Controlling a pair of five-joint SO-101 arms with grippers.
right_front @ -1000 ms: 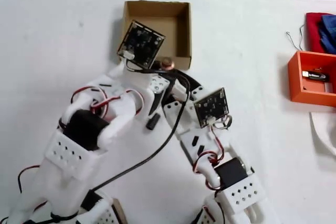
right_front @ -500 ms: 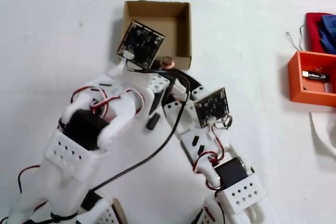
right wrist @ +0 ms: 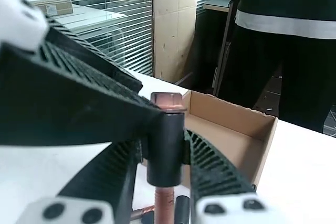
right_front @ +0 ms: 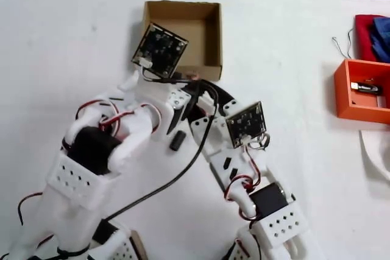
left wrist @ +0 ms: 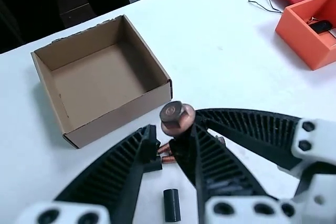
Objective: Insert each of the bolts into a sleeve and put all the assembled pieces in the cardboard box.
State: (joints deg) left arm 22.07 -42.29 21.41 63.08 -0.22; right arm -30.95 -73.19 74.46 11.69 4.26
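Observation:
My right gripper (right wrist: 164, 148) is shut on a black sleeve (right wrist: 165, 156) with a copper bolt (right wrist: 167, 99) standing upright through it, held just in front of the cardboard box (right wrist: 265, 140). From the left wrist view the bolt's head (left wrist: 176, 116) shows at the tips of the right arm's fingers (left wrist: 247, 127). My left gripper (left wrist: 167, 141) stands open beside it, with nothing between its jaws. Loose copper bolts (left wrist: 165, 153) and a spare black sleeve (left wrist: 171, 204) lie on the table under it. The box (left wrist: 115, 111) is empty. In the high view both grippers meet near the box's front wall (right_front: 201, 68).
An orange bin (right_front: 359, 108) with a small item in it stands at the right edge, with red and blue cloth (right_front: 372, 31) behind it. A black cable (right_front: 183, 168) runs between the arms. Another loose sleeve (right_front: 177, 140) lies between the arms.
The left arm has drawn back a little to the left, away from the bolt. The right arm has kept still with the sleeve and bolt.

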